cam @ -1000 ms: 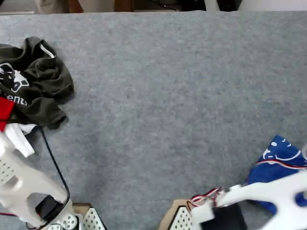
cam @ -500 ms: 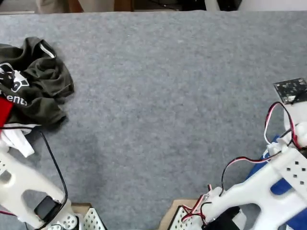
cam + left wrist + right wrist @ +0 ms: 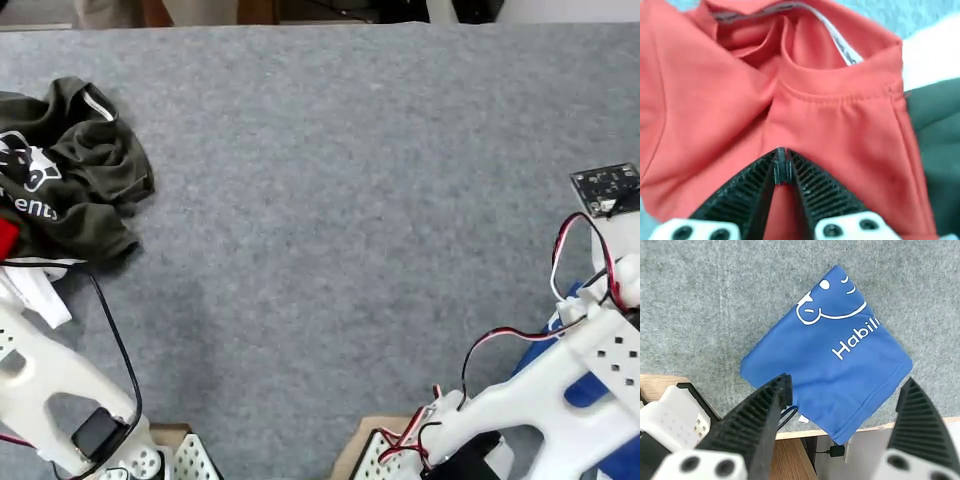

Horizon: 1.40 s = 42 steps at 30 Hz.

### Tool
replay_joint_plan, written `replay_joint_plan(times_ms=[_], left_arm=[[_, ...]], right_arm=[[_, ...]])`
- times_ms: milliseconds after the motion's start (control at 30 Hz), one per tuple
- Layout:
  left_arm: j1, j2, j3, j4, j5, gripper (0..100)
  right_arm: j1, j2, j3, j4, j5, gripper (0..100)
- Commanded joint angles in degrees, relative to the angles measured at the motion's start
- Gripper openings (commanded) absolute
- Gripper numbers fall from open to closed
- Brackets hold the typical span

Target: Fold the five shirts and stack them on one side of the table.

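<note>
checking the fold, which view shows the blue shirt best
The right wrist view: the folded blue fabric shirt with white print lies nearly whole on the grey felt table, below the open right claw. The high view catches blue patches beside the white arm.

White plastic arms (image 3: 560, 400) (red-and-black cables (image 3: 500, 334)) carry ribbed black jaws.

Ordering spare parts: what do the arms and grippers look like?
The left arm and right arm are white perforated plastic. The left gripper and right gripper have ribbed black fingers. A black cable loops by the left arm; red, white and black wires cross the right.
</note>
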Motion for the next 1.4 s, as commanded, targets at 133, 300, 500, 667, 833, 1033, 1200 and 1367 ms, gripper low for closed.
replay_joint_plan(times_ms=[133, 300, 500, 667, 833, 1033, 1200, 1367], left_arm=[[-1.5, -4.8, -20.7, 15.8, 2.7, 2], [-1.8, -0.6, -18.2, 9.9, -4.7, 3], [-5.2, 10.3, -14.7, 2.3, -0.7, 20], [-5.0, 15.4, -17.0, 1.3, 2.6, 23], [-4.6, 16.4, -22.6, 2.8, 2.6, 4], [-4.2, 15.2, -40.2, 16.9, 3.1, 2], [-3.4, 7.3, -45.5, 29.5, 3.0, 2], [-3.8, 2.8, -44.3, 33.4, 3.2, 2]], right_arm=[[-0.9, -1.5, -0.4, 0.8, -0.7, 32.5], [-0.9, -1.6, -0.4, 0.8, -0.7, 32.5], [-0.9, -1.6, -0.4, 0.8, -0.7, 32.5], [-1.2, -1.6, -0.4, 0.8, -0.7, 32.5], [-1.0, -1.6, -0.4, 0.8, -0.7, 32.5], [-0.9, -1.6, -0.4, 0.8, -0.7, 32.5], [-0.9, -1.6, -0.3, 0.8, -0.7, 32.5], [-0.9, -1.6, -0.3, 0.8, -0.7, 32.5]])
